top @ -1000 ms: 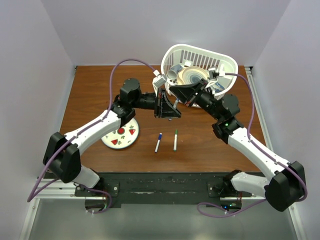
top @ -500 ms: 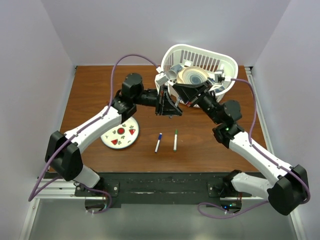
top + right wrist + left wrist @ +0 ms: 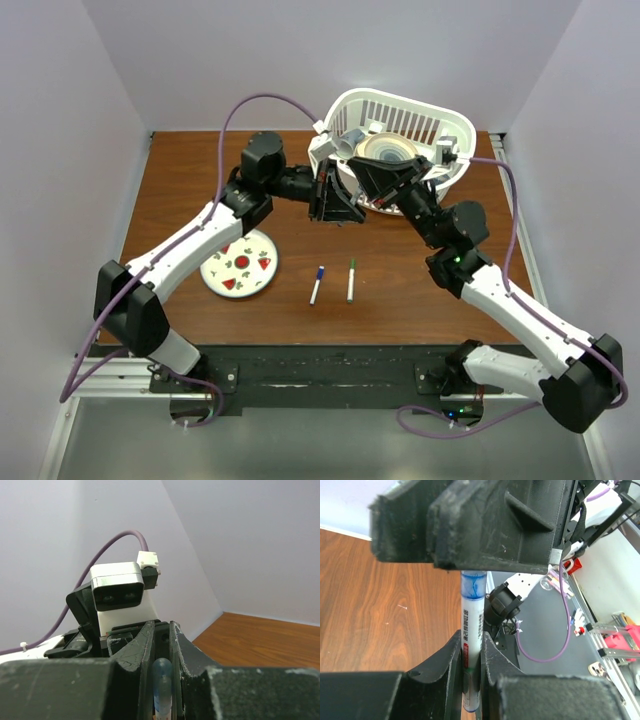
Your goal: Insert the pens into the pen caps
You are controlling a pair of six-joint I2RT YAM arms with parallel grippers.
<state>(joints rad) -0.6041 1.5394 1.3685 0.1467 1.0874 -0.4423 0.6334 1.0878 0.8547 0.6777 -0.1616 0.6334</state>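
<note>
My left gripper [image 3: 338,208] and right gripper [image 3: 360,196] meet tip to tip above the table, in front of the basket. In the left wrist view, the left gripper [image 3: 471,639] is shut on a pen [image 3: 471,630] with a white printed barrel. The pen's blue end [image 3: 473,585] runs up into the right gripper's jaws. The right gripper [image 3: 161,627] is shut on a translucent blue pen cap [image 3: 162,677]. Two more pens lie side by side on the wood, one with a blue end [image 3: 317,284], one with a green end [image 3: 351,279].
A white slotted basket [image 3: 448,128] with dishes in it stands at the back right, just behind the grippers. A white plate [image 3: 240,266] with red fruit prints sits at the front left. Bare brown table [image 3: 180,170] lies at the back left.
Both grippers, still joined at the pen, have moved together away from the near edge toward the basket. The two pens on the table have not moved.
</note>
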